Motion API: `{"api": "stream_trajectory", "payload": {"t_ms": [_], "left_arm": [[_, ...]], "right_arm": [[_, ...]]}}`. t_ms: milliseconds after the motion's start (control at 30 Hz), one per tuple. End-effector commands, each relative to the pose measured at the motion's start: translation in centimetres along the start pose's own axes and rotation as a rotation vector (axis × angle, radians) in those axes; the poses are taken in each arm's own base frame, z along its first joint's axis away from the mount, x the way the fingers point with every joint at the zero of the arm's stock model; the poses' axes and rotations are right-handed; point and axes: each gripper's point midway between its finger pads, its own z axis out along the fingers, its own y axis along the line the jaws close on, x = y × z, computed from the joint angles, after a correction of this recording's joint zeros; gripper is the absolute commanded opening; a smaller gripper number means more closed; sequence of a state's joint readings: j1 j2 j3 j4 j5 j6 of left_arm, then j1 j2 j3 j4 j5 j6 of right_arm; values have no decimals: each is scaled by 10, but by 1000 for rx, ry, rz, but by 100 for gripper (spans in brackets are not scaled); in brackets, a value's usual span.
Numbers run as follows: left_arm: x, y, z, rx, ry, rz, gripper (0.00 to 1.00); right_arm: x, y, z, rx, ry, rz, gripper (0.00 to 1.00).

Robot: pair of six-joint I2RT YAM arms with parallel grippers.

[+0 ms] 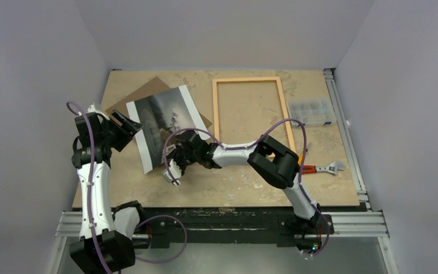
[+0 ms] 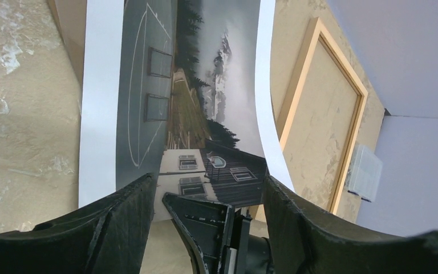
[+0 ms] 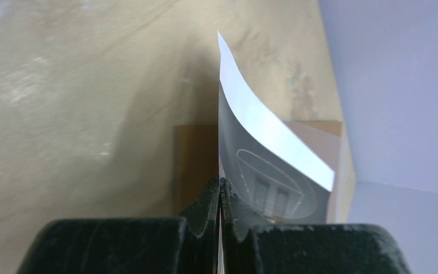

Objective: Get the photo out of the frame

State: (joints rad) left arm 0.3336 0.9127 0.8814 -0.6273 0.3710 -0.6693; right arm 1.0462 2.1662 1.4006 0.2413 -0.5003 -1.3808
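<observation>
Photo pinched; right gripper fully closed

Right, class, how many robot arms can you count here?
2. The left arm stands at the left, the left gripper open beside the photo; the right arm reaches in from the right, the right gripper shut on the photo. None appears hidden.

You have no readable text, label, brand, number or sign in any view. The large dark grey photo shows a house, trees and painted court lines, with no legible lettering. The clear plastic compartment box appears too small to read.
</observation>
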Motion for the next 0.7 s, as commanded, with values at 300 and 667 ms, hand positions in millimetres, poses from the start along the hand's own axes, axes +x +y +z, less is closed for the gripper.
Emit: {"api": "stream_trajectory", "payload": {"t_ms": [300, 667], "left_arm": [[-2, -6, 9, 66, 5, -2, 65], [3, -5, 14, 78, 25, -19, 64]], "right_arm": [[9, -11, -28, -59, -96, -148, 0], [-15, -8, -18, -131, -259, -287, 0]]}}
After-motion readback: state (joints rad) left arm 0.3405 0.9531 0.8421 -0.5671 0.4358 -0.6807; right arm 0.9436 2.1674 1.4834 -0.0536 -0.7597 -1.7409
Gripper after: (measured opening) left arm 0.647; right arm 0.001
